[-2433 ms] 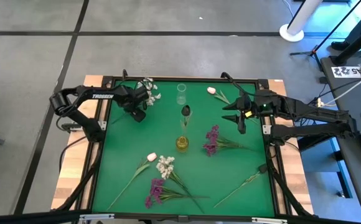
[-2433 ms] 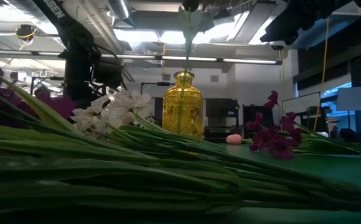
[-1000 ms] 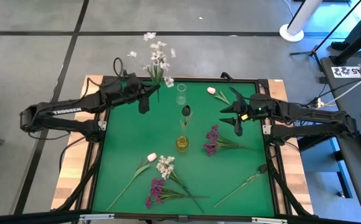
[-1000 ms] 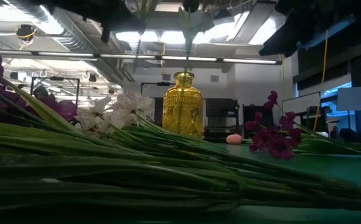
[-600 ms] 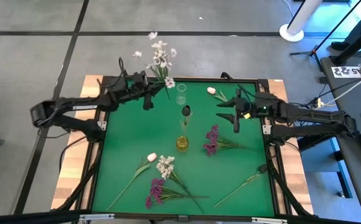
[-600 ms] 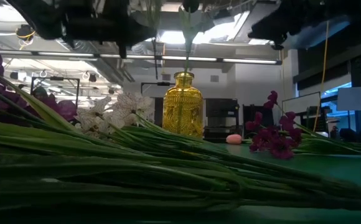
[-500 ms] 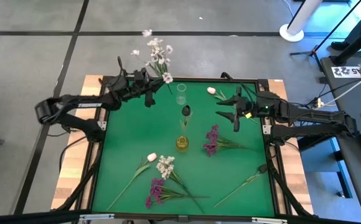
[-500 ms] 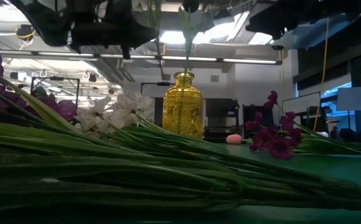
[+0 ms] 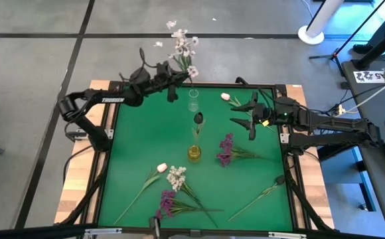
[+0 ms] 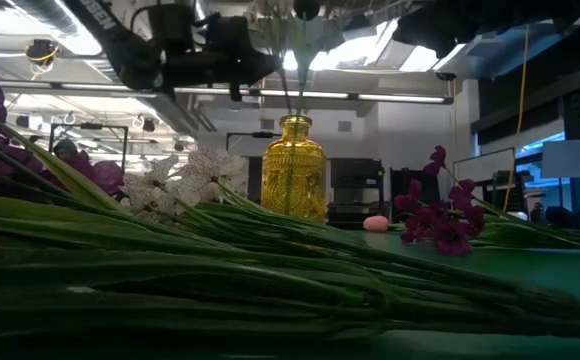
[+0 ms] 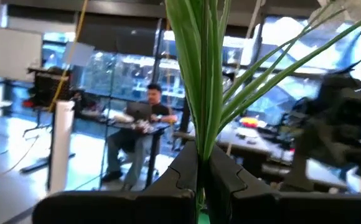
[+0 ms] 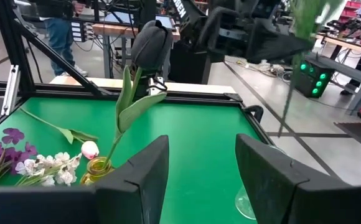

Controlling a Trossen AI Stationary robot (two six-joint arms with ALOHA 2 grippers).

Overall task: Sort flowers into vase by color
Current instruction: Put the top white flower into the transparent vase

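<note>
My left gripper (image 9: 173, 88) is over the table's far edge, left of the clear glass vase (image 9: 193, 100), and is shut on a white-blossom sprig (image 9: 183, 49) that is lifted clear. A yellow vase (image 9: 194, 153) at mid-table holds a dark tulip (image 9: 198, 118). My right gripper (image 9: 249, 121) hangs open, with nothing between its fingers, right of both vases. Lying flat on the green mat are a pink tulip (image 9: 226, 96), purple flowers (image 9: 227, 149) and, nearer, a pink tulip (image 9: 160, 168), white flowers (image 9: 176, 176) and purple flowers (image 9: 166, 202). My left gripper pinches the sprig's bundled green stems (image 11: 201, 134) between its two fingers (image 11: 183, 167), low on the stems. The fingers point roughly level toward the table's right. The leaves and stems rise from the hold, and the blossoms (image 9: 182, 46) stand high, clear of everything.
A lone green stem (image 9: 261, 194) lies near the front right corner. Black frame rails (image 9: 199, 85) run round the mat. In the low view, stems (image 10: 220, 270) fill the foreground. A person (image 11: 144, 124) sits at a desk in the room beyond.
My left gripper has carried the white sprig along the far edge toward the table's right, nearer the clear glass vase, and has risen a lot. The blossoms have swung right with it. My right gripper has tipped up slightly in place and stayed open.
</note>
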